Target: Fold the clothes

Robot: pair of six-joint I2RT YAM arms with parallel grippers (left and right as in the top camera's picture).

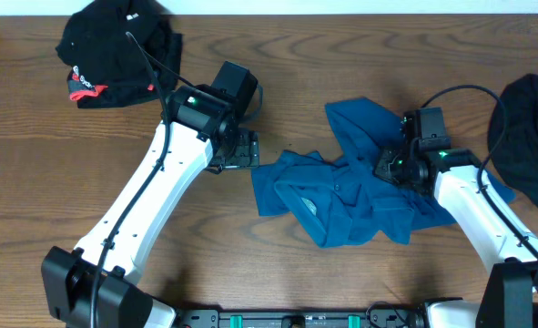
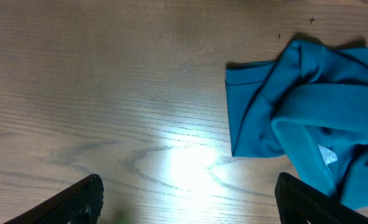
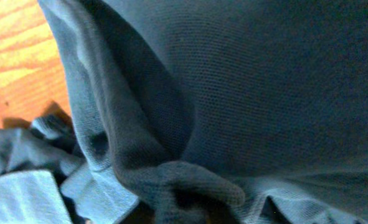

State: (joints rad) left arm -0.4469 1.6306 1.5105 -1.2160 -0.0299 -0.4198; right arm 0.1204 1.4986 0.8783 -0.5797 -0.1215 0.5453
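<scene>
My left arm extends from near left toward centre, left gripper [image 1: 241, 148] fingers [image 2: 78, 202] spread wide. My right arm extends from near right toward centre-right; right gripper [image 1: 389, 167] closure not discernible.

A crumpled blue shirt [image 1: 341, 196] lies mid-table, a bunched black garment [image 1: 114, 46] top-left, another dark garment [image 1: 528, 137], seemingly heaped, at right.

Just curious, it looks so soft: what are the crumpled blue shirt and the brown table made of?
The crumpled blue shirt looks like matte knit fabric, perhaps piqué: close up, a fine mesh texture and soft folds show. The brown table looks like wood or wood-grain laminate, smooth and slightly glossy: grain lines and a glare patch.
</scene>
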